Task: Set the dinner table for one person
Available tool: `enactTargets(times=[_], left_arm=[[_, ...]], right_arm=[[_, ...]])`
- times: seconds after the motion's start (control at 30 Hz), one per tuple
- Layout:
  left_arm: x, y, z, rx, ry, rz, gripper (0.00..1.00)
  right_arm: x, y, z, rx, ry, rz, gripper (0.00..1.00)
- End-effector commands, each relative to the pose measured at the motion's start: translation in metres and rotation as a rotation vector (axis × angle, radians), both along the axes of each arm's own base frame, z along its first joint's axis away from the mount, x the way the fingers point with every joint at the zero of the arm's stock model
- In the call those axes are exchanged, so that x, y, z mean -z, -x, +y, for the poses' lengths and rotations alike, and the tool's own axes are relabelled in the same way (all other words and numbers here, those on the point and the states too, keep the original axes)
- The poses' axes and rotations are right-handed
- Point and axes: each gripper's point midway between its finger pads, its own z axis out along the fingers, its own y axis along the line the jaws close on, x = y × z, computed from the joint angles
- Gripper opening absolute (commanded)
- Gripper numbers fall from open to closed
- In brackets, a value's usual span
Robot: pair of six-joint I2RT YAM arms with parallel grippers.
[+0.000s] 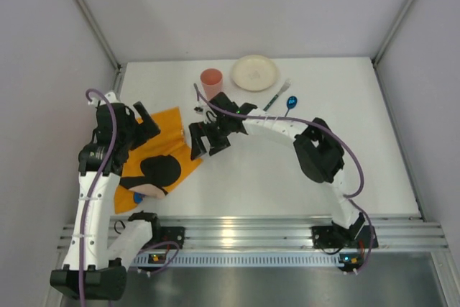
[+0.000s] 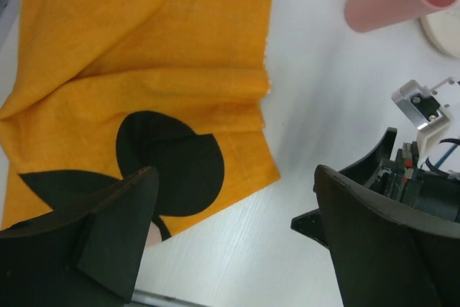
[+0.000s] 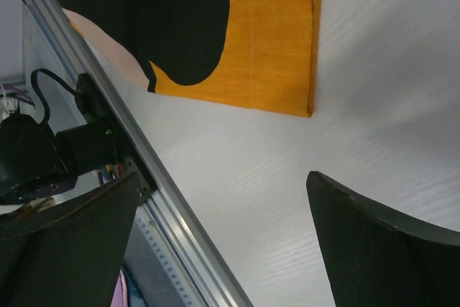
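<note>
The dinner table [image 1: 273, 177] is a plain white top. An orange mat with a black cartoon print [image 1: 162, 152] lies rumpled on its left side, one corner folded over [image 2: 93, 12]. At the back stand a pink cup [image 1: 211, 80] and a cream plate [image 1: 254, 72], with a fork [image 1: 277, 95] and a blue spoon [image 1: 291, 102] to their right. My left gripper [image 1: 149, 124] hovers open over the mat's upper part [image 2: 237, 199], holding nothing. My right gripper [image 1: 207, 145] is open beside the mat's right corner [image 3: 223, 206], over bare table.
Grey walls enclose the table on three sides. An aluminium rail [image 1: 244, 231] with the arm bases runs along the near edge [image 3: 165, 206]. The right arm's wrist [image 2: 424, 170] shows close to my left gripper's right finger.
</note>
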Motion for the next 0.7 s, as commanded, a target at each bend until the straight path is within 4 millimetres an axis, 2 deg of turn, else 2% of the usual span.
enactTargets(times=[0.0,0.13,0.3,0.47,0.67], left_arm=[[0.012,0.023,0.010,-0.024,-0.042,0.068,0.95],[0.011,0.033,0.008,-0.016,-0.036,0.086,0.94],[0.015,0.042,0.002,0.009,-0.014,0.112,0.92],[0.013,0.044,0.001,0.032,-0.023,0.125,0.92],[0.013,0.048,0.000,0.054,-0.037,0.138,0.91]], right_arm=[[-0.001,0.016,0.029,-0.046,-0.062,0.036,1.00],[0.018,0.033,0.043,-0.066,-0.051,0.059,1.00],[0.042,0.036,0.054,-0.046,-0.045,0.064,1.00],[0.056,0.024,0.059,0.020,-0.033,0.041,1.00],[0.080,-0.007,0.053,0.162,0.061,-0.030,1.00]])
